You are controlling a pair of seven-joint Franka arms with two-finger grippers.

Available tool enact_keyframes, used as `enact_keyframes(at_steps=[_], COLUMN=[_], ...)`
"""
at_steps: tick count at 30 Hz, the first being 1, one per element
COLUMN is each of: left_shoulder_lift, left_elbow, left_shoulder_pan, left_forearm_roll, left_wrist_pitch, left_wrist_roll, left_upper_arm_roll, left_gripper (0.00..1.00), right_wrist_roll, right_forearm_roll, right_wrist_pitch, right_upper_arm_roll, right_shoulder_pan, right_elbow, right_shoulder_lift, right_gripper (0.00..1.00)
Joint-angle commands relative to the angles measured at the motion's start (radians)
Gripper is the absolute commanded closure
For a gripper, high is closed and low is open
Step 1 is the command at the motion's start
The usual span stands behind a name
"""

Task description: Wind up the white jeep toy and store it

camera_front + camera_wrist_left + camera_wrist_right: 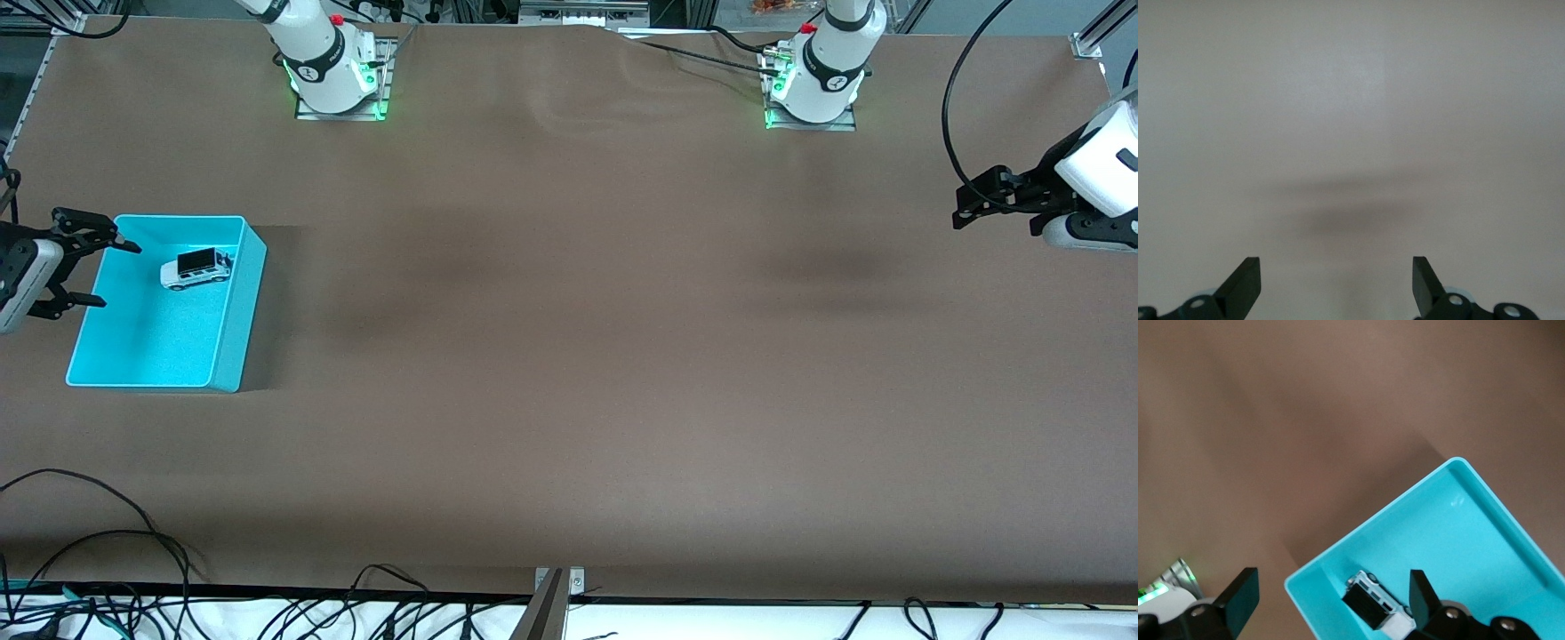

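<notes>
Here, in the front view, the brown table (587, 356) carries a turquoise bin (240, 302) at the right arm's end, and the white jeep toy (196, 268) sits on the bin's floor, in the part farther from the front camera, resting on its wheels with its black roof up. My right gripper (105, 274) hangs at the bin's outer edge, its fingers spread wide and holding nothing. My left gripper (969, 204) waits in the air over the table's edge at the left arm's end, well apart from the bin; this view does not settle how far its fingers stand apart. In the left wrist view, my left gripper (1337, 287) shows two dark fingertips (1245, 283) set wide apart over bare table (1351, 100), with only a soft shadow on the surface between them and nothing held. In the right wrist view, my right gripper (1331, 603) is likewise wide and empty, its fingertips (1241, 597) straddling one corner of the bin (1498, 513). The jeep (1378, 607) lies inside that corner, near the bin's wall, seen between the fingertips but not touched by either; part of it is hidden by one finger.
</notes>
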Motion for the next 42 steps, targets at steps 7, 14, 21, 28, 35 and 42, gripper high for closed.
enact_keyframes(at_steps=[7,14,21,28,35,42], left_shoulder_lift=[0.014,0.016,0.016,0.014,0.016,0.014], left_elbow=[0.034,0.034,0.034,0.034,0.034,0.034], left_shoulder_pan=[0.006,0.004,0.006,0.004,0.003,0.003], left_forearm_roll=[-0.024,-0.022,-0.022,-0.021,-0.016,-0.016], left_wrist_pitch=[-0.022,-0.022,-0.022,-0.022,-0.022,-0.022], left_wrist_roll=[-0.007,-0.007,-0.007,-0.007,-0.002,-0.001], left_upper_arm_roll=[-0.002,-0.002,-0.002,-0.002,-0.002,-0.002], left_gripper=[0.00,0.00,0.00,0.00,0.00,0.00], right_wrist_roll=[0.339,0.458,0.537,0.763,1.008,1.194], right_forearm_roll=[-0.041,-0.060,-0.077,-0.179,-0.279,-0.330], right_wrist_pitch=[-0.046,-0.058,-0.069,-0.077,-0.133,-0.130], right_upper_arm_roll=[0.001,0.002,0.002,0.103,0.323,0.447], right_shoulder_pan=[0.059,0.071,0.106,0.108,-0.003,-0.078], right_elbow=[0.082,0.136,0.170,0.168,0.158,0.057], right_shoulder_lift=[-0.008,0.004,0.006,-0.033,-0.096,-0.188], right_gripper=[0.00,0.00,0.00,0.00,0.00,0.00])
